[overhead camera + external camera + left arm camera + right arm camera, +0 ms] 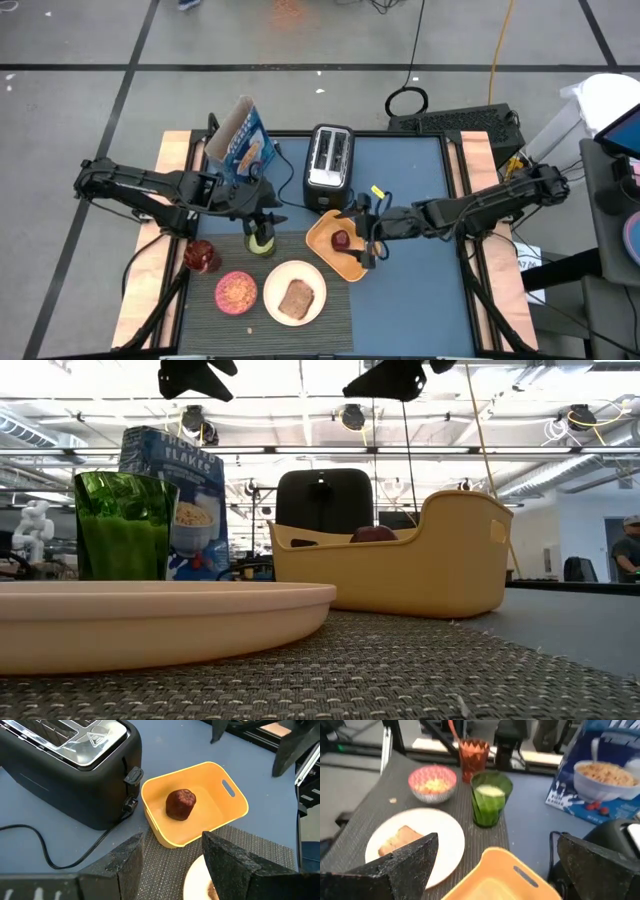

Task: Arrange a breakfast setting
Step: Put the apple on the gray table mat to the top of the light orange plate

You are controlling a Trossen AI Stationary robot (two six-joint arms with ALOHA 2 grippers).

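A dark ribbed placemat (330,318) lies at the table's near edge. On it stand a white plate (272,300) bearing a toast slice (296,300), a pink bowl (236,292), a green cup (261,241) and a red glass (203,256). A thin red handle (452,730) rises out of the glass. My left gripper (262,212) hangs open above the green cup with nothing between its fingers (130,865). My right gripper (362,235) stands open over a yellow basket (325,250), which holds a dark red fruit (341,240).
A silver-black toaster (330,155) stands at the far middle, its cord (45,855) trailing over the blue table. A blue cereal box (240,140) stands at the far left. The yellow basket's corner rests on the placemat's right end.
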